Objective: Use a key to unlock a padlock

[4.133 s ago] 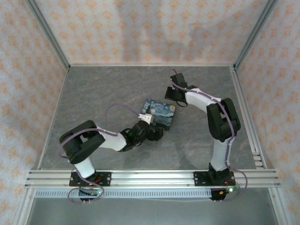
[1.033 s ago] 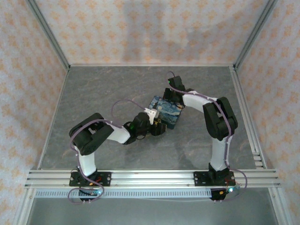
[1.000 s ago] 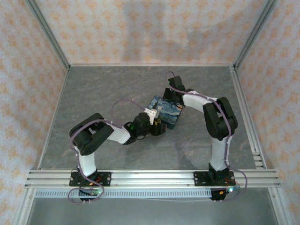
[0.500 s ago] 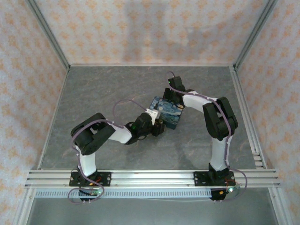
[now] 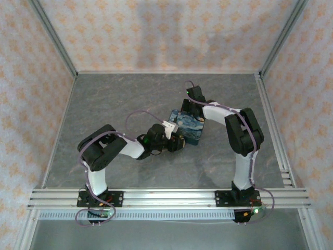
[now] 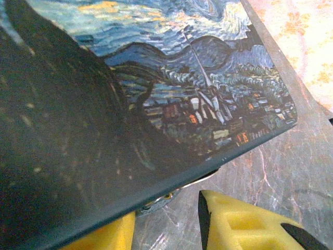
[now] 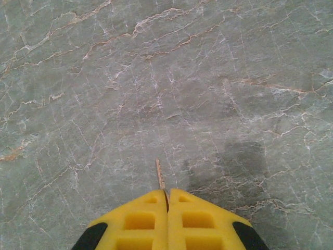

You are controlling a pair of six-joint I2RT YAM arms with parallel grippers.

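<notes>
A box (image 5: 188, 127) lies flat near the middle of the grey marbled table (image 5: 104, 104), painted face up, with an arm at either end. The left gripper (image 5: 176, 141) sits at its near-left edge, and that arm's wrist covers the corner in the top view. In the left wrist view the box (image 6: 171, 88) stands close in front of the camera and hides most of the table beyond. The yellow fingers (image 6: 244, 221) stand apart below its dark edge, one partly under it. A small metal part (image 6: 174, 191) shows under the edge, above the gap; whether the fingers press on it I cannot tell. The right gripper (image 5: 190, 108) is at the box's far edge. In its wrist view the right gripper (image 7: 167, 195) is pressed together on the key (image 7: 159, 177), whose thin pale tip sticks out ahead over the table, with a dark shadow (image 7: 244, 161) just to the right. Patterned walls (image 5: 156, 31) close in three sides. A rail (image 5: 166, 197) runs along the near edge, and a purple cable (image 5: 136, 115) loops above the left arm.
</notes>
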